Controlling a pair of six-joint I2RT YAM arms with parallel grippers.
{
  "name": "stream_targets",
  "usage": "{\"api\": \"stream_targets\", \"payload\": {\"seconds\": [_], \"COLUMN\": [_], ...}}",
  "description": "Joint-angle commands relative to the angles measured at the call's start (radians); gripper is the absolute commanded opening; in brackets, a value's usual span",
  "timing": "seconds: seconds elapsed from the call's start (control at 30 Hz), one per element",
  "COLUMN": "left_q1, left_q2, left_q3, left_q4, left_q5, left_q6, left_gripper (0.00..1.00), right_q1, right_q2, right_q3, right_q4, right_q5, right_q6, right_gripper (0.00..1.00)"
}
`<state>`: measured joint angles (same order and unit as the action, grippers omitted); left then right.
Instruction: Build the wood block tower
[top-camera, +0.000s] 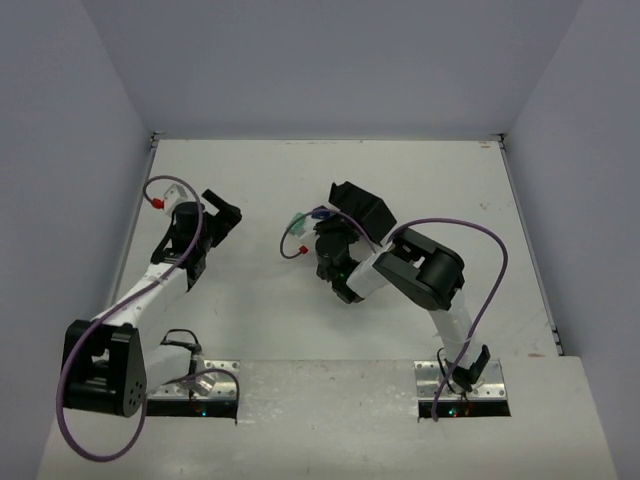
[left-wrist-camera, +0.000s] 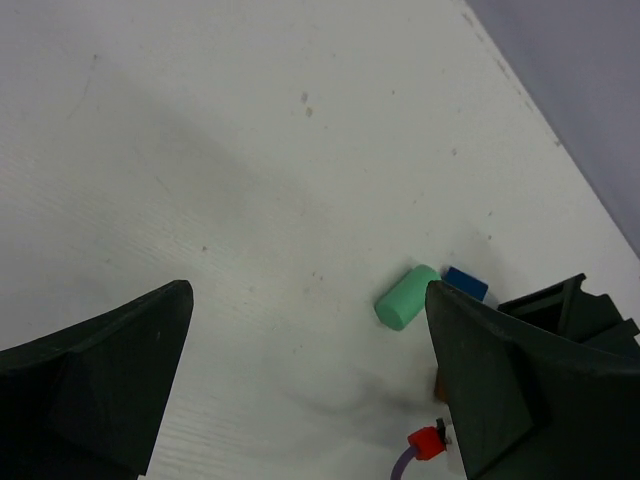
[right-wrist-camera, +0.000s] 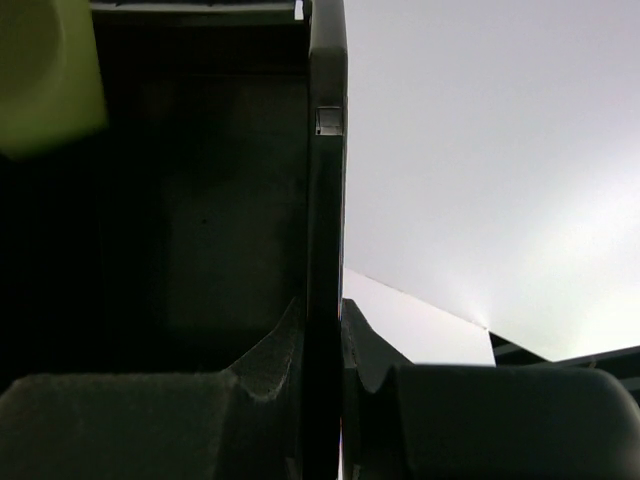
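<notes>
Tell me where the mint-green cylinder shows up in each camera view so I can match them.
Top external: the mint-green cylinder lies mid-table, left of the black tray.
Left wrist: right of centre, lying on its side, with the blue block behind it.
Right wrist: not in it.
Shared landmark: the black tray, in all three views.

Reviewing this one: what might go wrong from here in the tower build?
The green cylinder lies on its side and may roll when grabbed. The right claw pinches only the thin wall of the black tray; it could slip, and the blurred yellowish block apparently inside may tumble out. The open left claw would have to reach close beside that tray.
</notes>
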<state>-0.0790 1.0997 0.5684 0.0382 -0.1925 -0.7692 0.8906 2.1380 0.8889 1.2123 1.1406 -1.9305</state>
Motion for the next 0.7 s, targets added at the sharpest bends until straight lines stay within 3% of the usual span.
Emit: {"api": "stream_targets", "payload": {"seconds": [0.0,0.13,0.3,0.43,0.5,0.53,0.6,0.67], "left_q1": [-0.008,-0.044,-0.058,-0.056,-0.056,-0.052,-0.041,-0.048], "left_q2": [0.166,0.362,0.628,0.715,0.744,0.751,0.805,0.771], "left_q3": [0.021,0.135,0.392,0.526,0.602,0.616,0.85,0.88], "left_q4": [0.171,0.231,0.126,0.06,0.023,0.006,-0.306,-0.353], "left_q5": [0.13,0.165,0.112,0.004,-0.087,-0.108,-0.147,-0.255], "left_q6": [-0.038,0.002,0.05,0.075,0.091,0.094,0.131,0.11], "left_gripper": [0.95,0.89,0.77,0.85,1.0,1.0,0.99,0.98], "right_q1": [0.016,0.022,0.022,0.02,0.013,0.011,0.002,-0.009], "right_q2": [-0.033,-0.04,-0.071,-0.118,-0.139,-0.142,-0.155,-0.164], "right_q3": [-0.008,-0.012,-0.03,-0.044,-0.051,-0.052,-0.058,-0.063], "right_q4": [0.351,0.346,0.348,0.343,0.338,0.337,0.337,0.338], "right_q5": [-0.001,-0.009,-0.009,-0.004,-0.007,-0.008,-0.019,-0.034], "right_q6": [-0.015,0.015,0.059,0.136,0.158,0.163,0.182,0.199], "right_gripper": [0.11,0.13,0.21,0.26,0.27,0.27,0.27,0.28]}}
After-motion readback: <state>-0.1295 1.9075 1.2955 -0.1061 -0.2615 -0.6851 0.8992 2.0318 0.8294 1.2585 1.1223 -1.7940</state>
